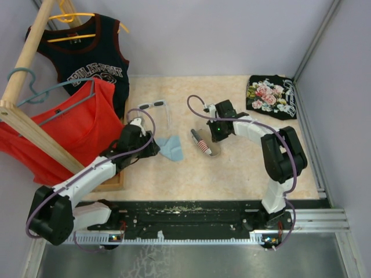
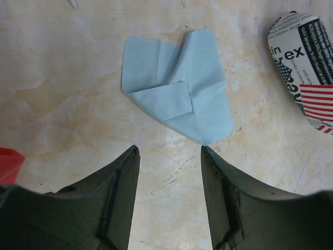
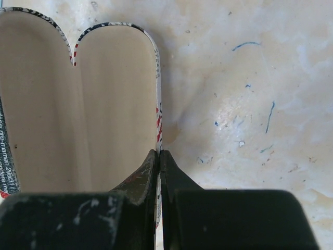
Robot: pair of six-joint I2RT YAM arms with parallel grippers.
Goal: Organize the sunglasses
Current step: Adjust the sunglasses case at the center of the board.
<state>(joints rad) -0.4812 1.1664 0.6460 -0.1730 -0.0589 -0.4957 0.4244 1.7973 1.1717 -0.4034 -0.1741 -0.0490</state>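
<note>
Toward the upper middle of the overhead view, flat on the pale marbled table (image 1: 232,174) and close to the left gripper: the sunglasses (image 1: 154,105), white plastic frame, dark lenses, one thin arm pointing down the picture. Judged light, rigid and a little brittle, with glossy, slippery lenses; best pinched across the bridge or the thicker top bar, never by a thin arm or on a lens. Just below, a soft light-blue cloth (image 1: 171,148) with the left gripper (image 1: 154,147) at its left edge; right of that, the flag-print case (image 1: 204,143) under the right gripper (image 1: 213,139). Next, at the left wrist: left gripper (image 2: 170,177) spread apart and empty, dark matte fingers low over bare tabletop, just short of the cloth (image 2: 177,83), thin, limp, folded over itself; at the upper right, the rounded hard end of the case (image 2: 307,62), printed with lettering and stripes. No sunglasses to be made out with any certainty. Last, at the right wrist: right gripper (image 3: 159,156) clamped tight on the thin upright wall of the opened case (image 3: 78,114), smooth beige lining, two rounded lobes filling the left half; scuffed, blue-flecked stone-look surface on the right.
</note>
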